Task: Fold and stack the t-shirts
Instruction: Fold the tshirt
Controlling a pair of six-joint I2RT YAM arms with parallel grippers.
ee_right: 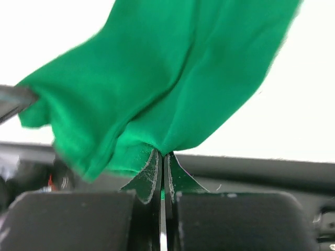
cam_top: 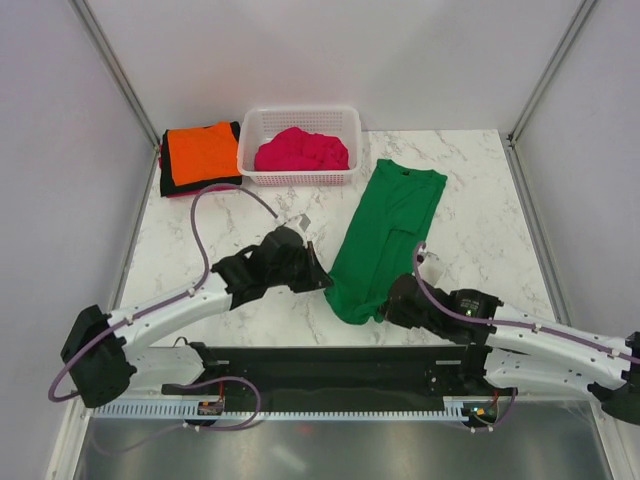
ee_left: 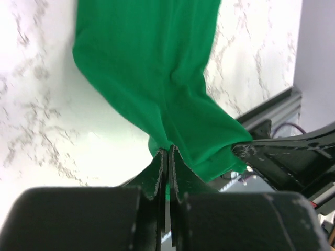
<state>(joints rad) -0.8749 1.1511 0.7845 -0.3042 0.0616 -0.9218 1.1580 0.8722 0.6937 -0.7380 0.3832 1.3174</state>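
A bright green t-shirt (cam_top: 385, 235), folded lengthwise into a long strip, lies on the marble table from the middle back toward the front. My left gripper (cam_top: 322, 280) is shut on its near left corner (ee_left: 167, 149). My right gripper (cam_top: 385, 305) is shut on its near right corner (ee_right: 159, 151). Both hold the near end a little off the table. An orange t-shirt (cam_top: 200, 152) lies folded on top of dark ones (cam_top: 167, 183) at the back left. A magenta-pink t-shirt (cam_top: 302, 151) sits crumpled in the white basket (cam_top: 300, 120).
The white lattice basket stands at the back centre, next to the orange stack. Grey walls close in the left, back and right. A black rail (cam_top: 330, 365) runs along the near table edge by the arm bases.
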